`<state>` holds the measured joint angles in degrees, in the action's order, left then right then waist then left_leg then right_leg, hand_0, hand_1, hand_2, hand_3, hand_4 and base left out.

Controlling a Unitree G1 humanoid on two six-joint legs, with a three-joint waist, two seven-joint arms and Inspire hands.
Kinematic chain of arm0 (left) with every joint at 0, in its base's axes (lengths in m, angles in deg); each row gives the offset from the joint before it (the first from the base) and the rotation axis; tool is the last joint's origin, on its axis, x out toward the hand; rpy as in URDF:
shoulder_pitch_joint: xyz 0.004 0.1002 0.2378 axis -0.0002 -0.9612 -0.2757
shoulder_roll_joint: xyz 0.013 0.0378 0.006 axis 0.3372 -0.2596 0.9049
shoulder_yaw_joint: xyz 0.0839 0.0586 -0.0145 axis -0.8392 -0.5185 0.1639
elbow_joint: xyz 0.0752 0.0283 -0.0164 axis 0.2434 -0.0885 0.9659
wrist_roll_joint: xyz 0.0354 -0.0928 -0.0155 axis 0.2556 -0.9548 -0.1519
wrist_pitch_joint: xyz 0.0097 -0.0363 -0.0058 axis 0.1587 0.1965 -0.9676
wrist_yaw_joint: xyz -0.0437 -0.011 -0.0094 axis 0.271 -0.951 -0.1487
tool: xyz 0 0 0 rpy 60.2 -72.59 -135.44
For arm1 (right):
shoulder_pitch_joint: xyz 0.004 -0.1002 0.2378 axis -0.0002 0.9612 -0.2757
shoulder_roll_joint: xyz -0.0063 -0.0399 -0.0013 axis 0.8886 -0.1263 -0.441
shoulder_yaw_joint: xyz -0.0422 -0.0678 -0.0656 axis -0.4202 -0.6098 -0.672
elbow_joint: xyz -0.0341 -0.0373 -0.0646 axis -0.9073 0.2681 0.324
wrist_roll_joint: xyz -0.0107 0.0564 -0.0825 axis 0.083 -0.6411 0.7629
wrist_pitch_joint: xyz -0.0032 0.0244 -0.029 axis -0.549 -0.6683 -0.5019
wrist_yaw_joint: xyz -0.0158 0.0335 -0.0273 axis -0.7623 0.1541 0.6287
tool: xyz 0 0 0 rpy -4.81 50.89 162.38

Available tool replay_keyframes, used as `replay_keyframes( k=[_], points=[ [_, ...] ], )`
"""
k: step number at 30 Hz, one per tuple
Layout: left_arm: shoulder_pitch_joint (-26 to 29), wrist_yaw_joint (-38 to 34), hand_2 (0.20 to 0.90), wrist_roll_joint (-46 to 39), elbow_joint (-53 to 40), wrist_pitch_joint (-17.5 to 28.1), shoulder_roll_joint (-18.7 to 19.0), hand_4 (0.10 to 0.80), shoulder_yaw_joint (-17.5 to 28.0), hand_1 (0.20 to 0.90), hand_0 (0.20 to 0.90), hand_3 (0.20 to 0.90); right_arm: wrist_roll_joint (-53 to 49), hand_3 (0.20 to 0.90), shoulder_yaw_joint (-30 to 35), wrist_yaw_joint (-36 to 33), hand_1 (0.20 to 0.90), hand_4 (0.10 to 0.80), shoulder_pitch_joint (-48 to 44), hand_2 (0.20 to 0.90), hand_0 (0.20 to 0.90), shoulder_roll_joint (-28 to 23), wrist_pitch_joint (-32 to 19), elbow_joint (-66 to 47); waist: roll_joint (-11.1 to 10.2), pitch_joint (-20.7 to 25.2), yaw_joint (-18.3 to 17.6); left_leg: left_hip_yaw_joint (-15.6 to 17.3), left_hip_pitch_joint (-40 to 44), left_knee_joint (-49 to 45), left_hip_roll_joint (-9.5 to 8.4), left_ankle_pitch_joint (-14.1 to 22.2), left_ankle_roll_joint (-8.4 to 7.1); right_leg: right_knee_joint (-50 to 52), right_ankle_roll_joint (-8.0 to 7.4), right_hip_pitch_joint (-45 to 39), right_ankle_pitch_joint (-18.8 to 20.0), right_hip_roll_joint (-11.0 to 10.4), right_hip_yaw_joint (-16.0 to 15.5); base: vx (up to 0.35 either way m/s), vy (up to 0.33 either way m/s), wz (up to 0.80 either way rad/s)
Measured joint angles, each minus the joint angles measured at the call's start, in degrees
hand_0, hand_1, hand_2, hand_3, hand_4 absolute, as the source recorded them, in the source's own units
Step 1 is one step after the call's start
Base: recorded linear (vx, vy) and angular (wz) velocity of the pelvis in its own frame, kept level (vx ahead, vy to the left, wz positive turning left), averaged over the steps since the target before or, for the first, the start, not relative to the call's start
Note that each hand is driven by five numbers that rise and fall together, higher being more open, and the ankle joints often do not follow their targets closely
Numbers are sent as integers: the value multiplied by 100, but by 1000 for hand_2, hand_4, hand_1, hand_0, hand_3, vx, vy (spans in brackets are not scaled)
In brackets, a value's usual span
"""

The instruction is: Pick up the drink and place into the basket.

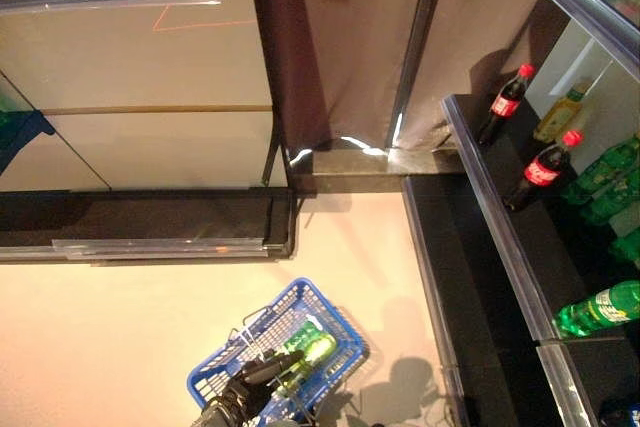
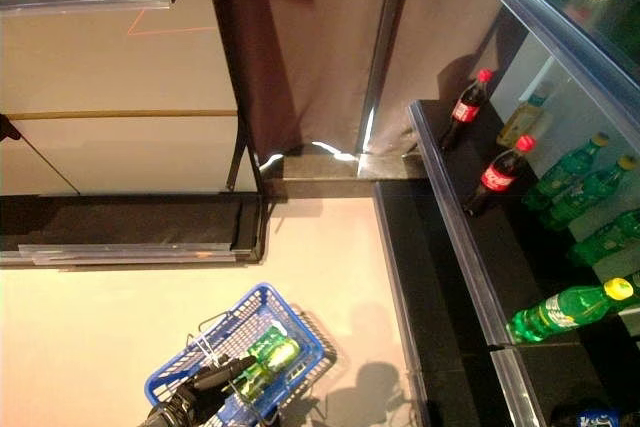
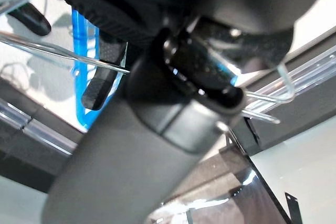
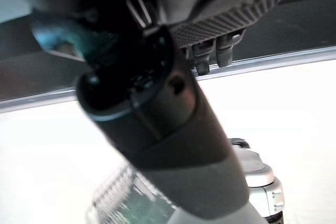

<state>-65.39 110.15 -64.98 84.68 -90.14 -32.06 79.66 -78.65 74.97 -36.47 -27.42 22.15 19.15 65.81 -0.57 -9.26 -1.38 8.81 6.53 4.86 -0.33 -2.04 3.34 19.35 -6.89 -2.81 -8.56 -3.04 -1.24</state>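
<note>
A blue wire basket [image 1: 330,322] hangs at about 6 o'clock over the pale floor [image 1: 120,337], with a green drink bottle [image 1: 312,347] lying inside it. The left hand [image 1: 245,392] sits at the basket's 7 o'clock side, its fingers curled around the basket's wire handle [image 3: 63,53]. The right hand [image 4: 210,51] shows only in its own wrist view; whether it is wide or closed I cannot tell. At 3 o'clock, the shelf [image 2: 450,207] holds two cola bottles [image 2: 497,173] and more green bottles [image 2: 560,309].
</note>
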Motion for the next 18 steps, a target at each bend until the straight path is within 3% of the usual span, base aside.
replay_keyframes(
  k=[2, 4, 9, 11, 13, 14, 15, 18],
  points=[
    [-50, 0, 300, -18, 2, -3, 177, 100, 2, 300, 300, 200, 0, 900, -13, 0, 900, 800, -33, 900, 900, 10, 7, -52, -77, 16, -30, -5, 103, 0, -56, 85, 114, 1412, -53, 682, -63, -115, 10, 120, 95, 5],
    [-85, -17, 300, -88, 46, -2, 311, 100, 10, 300, 300, 200, 3, 900, -19, 1, 900, 800, -22, 900, 900, 27, 7, -50, -125, 21, -28, -26, 144, 1, -98, 156, 193, 1747, -2, 1005, -106, -196, -36, 186, 51, 5],
    [-95, -36, 300, -105, 117, 22, 516, 100, 48, 300, 300, 200, 0, 900, -19, 5, 900, 800, 120, 900, 900, 96, 22, 19, -106, 6, -83, -216, 192, -1, -96, 243, 175, 259, 18, 1257, -68, -224, -321, 242, -57, 14],
    [-134, -36, 300, -102, 152, 40, 557, 100, 37, 300, 300, 200, -2, 900, -26, 4, 900, 800, 256, 900, 900, 117, 9, 23, -142, 4, -196, -342, 268, -1, -96, 339, 121, -541, -21, 1438, 431, -183, -413, 238, -56, 37],
    [-263, -36, 300, -112, 137, 82, 623, 100, 43, 300, 300, 200, -3, 900, -28, 6, 900, 800, 318, 900, 900, 156, 35, 26, -287, 25, -176, -324, 451, -1, -143, 420, -33, -1008, -70, 1491, 1045, -225, -961, 180, -41, 12],
    [-345, -36, 300, -119, 139, 74, 683, 100, 53, 300, 300, 200, -3, 900, -41, 17, 900, 800, 375, 900, 900, 189, 51, 27, -394, 65, -184, -332, 541, 0, -222, 507, -89, -1180, -82, 1440, 1257, -276, -989, 187, -70, 5],
    [-395, -74, 300, -119, 175, 53, 660, 100, 53, 300, 300, 200, -4, 900, -47, 29, 900, 800, 442, 900, 900, 171, 61, 35, -441, 110, -206, -415, 695, 1, -224, 613, -157, -1199, 450, 1313, 1485, -235, -953, 206, -89, 16],
    [-369, -55, 300, -97, 199, 79, 584, 100, -51, 300, 300, 200, -5, 900, -45, 24, 900, 800, 475, 900, 900, 124, 67, 4, -242, 189, -188, -470, 771, -4, 45, 752, -315, -1400, 619, 1081, 1391, 9, -1130, 184, -118, 19]
  ],
)
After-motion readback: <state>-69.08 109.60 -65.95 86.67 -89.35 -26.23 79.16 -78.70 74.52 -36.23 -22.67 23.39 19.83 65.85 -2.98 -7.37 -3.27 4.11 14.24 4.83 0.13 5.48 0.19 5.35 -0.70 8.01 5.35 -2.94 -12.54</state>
